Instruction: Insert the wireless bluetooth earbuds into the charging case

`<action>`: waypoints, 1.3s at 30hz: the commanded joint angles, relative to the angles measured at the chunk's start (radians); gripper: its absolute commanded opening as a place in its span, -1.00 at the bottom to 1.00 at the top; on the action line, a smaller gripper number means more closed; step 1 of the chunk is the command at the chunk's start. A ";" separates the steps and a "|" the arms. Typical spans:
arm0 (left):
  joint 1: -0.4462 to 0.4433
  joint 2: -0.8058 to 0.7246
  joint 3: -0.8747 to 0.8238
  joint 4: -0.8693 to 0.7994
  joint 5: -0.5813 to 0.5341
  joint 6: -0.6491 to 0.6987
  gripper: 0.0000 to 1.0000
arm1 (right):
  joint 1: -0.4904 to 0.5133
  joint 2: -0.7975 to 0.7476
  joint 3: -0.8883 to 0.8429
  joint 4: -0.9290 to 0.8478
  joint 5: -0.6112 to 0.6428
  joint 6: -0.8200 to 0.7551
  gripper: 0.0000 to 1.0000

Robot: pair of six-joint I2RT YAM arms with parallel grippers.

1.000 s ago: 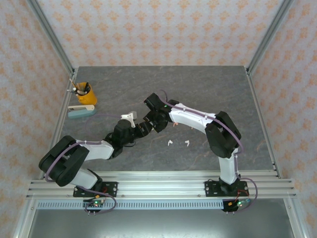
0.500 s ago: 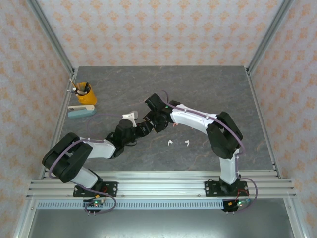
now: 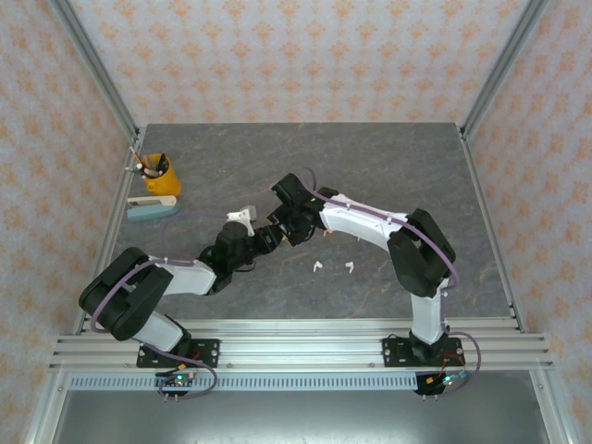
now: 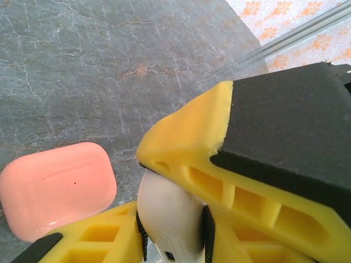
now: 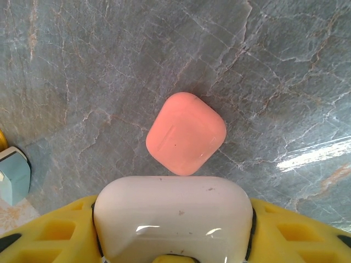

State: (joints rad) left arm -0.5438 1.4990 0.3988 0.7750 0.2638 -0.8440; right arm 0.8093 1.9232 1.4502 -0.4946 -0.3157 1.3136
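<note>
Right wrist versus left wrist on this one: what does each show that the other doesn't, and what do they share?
Right wrist: a pale blue object's corner at the left edge, and the white charging case's full width clamped in the right end effector. Left wrist: patterned wall and a metal frame rail at top right, with the left end effector closed on the white case's rounded end. Shared: the closed coral-pink case lying flat on the grey table, and the white case between yellow fingers.

No legible text, label, brand, number or sign on any surface.
</note>
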 commanded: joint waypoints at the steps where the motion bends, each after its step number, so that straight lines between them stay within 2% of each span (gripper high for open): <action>1: -0.010 0.001 0.038 0.053 -0.035 -0.001 -0.37 | 0.005 -0.044 -0.019 0.004 -0.024 0.017 0.11; 6: -0.011 0.000 0.045 0.055 -0.049 -0.013 -0.25 | 0.005 -0.050 -0.025 0.014 -0.029 0.026 0.11; 9: -0.011 0.001 0.049 0.056 -0.048 -0.014 -0.25 | 0.005 -0.052 -0.022 0.016 -0.028 0.027 0.11; 13: -0.011 0.001 0.052 0.052 -0.047 -0.015 -0.38 | 0.005 -0.053 -0.022 0.018 -0.029 0.030 0.11; 16: -0.011 -0.005 0.049 0.045 -0.049 -0.014 -0.58 | 0.005 -0.056 -0.023 0.019 -0.028 0.030 0.11; 20: -0.012 -0.020 0.048 0.020 -0.055 -0.008 -0.72 | 0.005 -0.060 -0.023 0.024 -0.026 0.029 0.15; 22: -0.012 -0.033 0.049 -0.004 -0.057 -0.001 -0.79 | 0.005 -0.064 -0.025 0.029 -0.026 0.028 0.25; 26: -0.011 -0.060 0.055 -0.069 -0.053 0.016 -0.85 | -0.026 -0.088 -0.027 0.039 -0.029 0.002 0.61; 27: -0.012 -0.065 0.056 -0.084 -0.050 0.021 -0.86 | -0.040 -0.100 -0.030 0.039 -0.025 -0.011 0.65; 30: -0.011 -0.095 0.077 -0.171 -0.027 0.054 -0.89 | -0.094 -0.161 -0.048 0.032 -0.013 -0.084 0.72; 33: -0.001 -0.139 0.110 -0.274 0.014 0.105 -0.91 | -0.156 -0.229 -0.087 0.050 -0.028 -0.223 0.78; 39: 0.082 -0.193 0.207 -0.458 0.205 0.206 -0.91 | -0.231 -0.385 -0.186 0.095 -0.068 -0.692 0.80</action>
State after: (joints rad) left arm -0.4965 1.3388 0.5518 0.4366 0.3611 -0.7246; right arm 0.5755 1.6058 1.3010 -0.4183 -0.3641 0.9241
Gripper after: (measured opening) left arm 0.206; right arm 0.900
